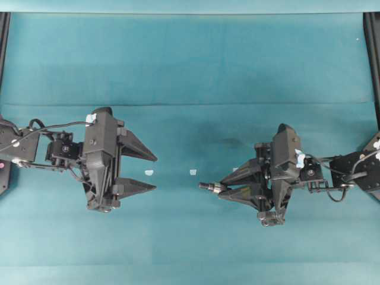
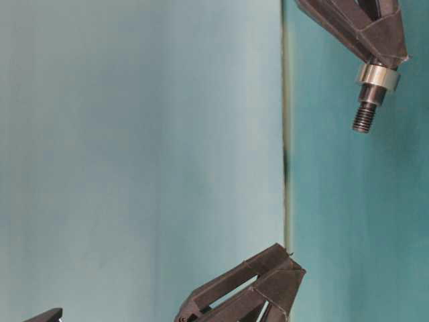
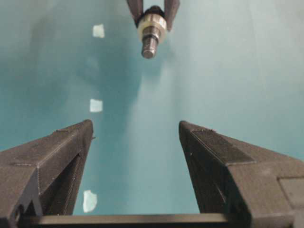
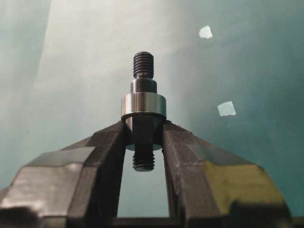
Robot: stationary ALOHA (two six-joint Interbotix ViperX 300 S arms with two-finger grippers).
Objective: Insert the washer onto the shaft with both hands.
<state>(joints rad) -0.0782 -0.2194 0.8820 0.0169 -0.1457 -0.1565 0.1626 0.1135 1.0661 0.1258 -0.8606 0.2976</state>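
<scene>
My right gripper [image 4: 143, 132] is shut on the shaft [image 4: 143, 66], a dark stepped pin whose threaded end points away from the jaws toward the left arm. The washer [image 4: 143, 105], a silver ring, sits around the shaft right against the fingertips. In the table-level view the washer [image 2: 377, 75] rings the shaft [image 2: 365, 114] just beyond the right fingers [image 2: 375, 33]. My left gripper [image 1: 155, 173] stands open and empty, facing the shaft [image 1: 208, 186] across a gap. In the left wrist view the shaft [image 3: 149, 45] and washer [image 3: 152, 23] hang ahead of the open left gripper [image 3: 135, 126].
Small pale tape bits [image 1: 149, 173] [image 1: 193, 172] lie on the teal cloth [image 1: 190, 237] between the two grippers. Black frame rails [image 1: 373, 59] run down the left and right edges of the overhead view.
</scene>
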